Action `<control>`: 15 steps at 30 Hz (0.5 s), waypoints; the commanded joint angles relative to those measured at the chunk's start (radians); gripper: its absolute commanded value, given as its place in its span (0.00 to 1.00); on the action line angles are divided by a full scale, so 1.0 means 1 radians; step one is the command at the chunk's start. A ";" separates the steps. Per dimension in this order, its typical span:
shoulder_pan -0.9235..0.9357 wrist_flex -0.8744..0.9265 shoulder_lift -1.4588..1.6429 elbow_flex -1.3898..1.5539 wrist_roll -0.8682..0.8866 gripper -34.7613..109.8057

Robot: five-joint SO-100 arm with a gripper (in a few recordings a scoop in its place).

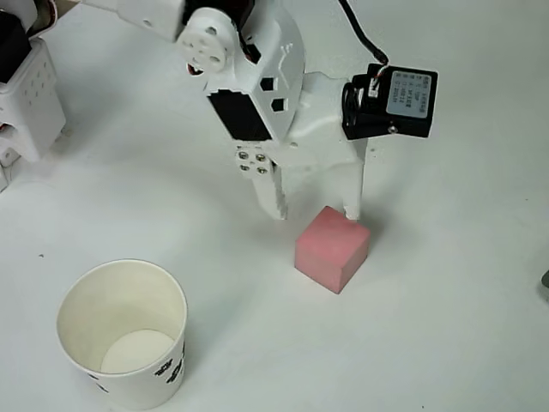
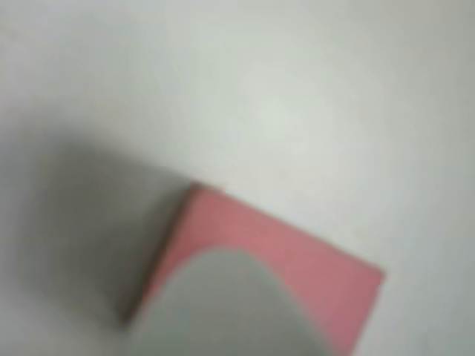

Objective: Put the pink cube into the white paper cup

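The pink cube (image 1: pixel 333 249) rests on the white table, right of centre in the overhead view. My white gripper (image 1: pixel 316 210) hangs open just behind it: one fingertip touches the cube's far top corner, the other stands off to the left of the cube. Nothing is held between the fingers. The white paper cup (image 1: pixel 123 333) stands upright at the lower left, well apart from the cube, its cream inside bare. In the blurred wrist view the pink cube (image 2: pixel 297 252) lies at the bottom, partly covered by a pale fingertip (image 2: pixel 223 311).
Part of another white device (image 1: pixel 26 94) sits at the far left edge of the table. A black motor block (image 1: pixel 390 101) sticks out from my wrist on the right. Bare white table (image 1: pixel 446 326) surrounds cube and cup.
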 commanded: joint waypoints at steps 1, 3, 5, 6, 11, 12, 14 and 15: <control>-0.011 -0.014 0.009 -0.124 -0.026 0.51; -0.008 -0.014 -0.015 -0.146 -0.029 0.51; -0.005 -0.014 -0.038 -0.169 -0.034 0.51; -0.003 -0.014 -0.049 -0.179 -0.034 0.51; 0.003 -0.014 -0.087 -0.215 -0.043 0.51; 0.006 -0.014 -0.091 -0.216 -0.043 0.51; 0.011 -0.014 -0.098 -0.216 -0.043 0.51; 0.014 -0.014 -0.106 -0.216 -0.043 0.51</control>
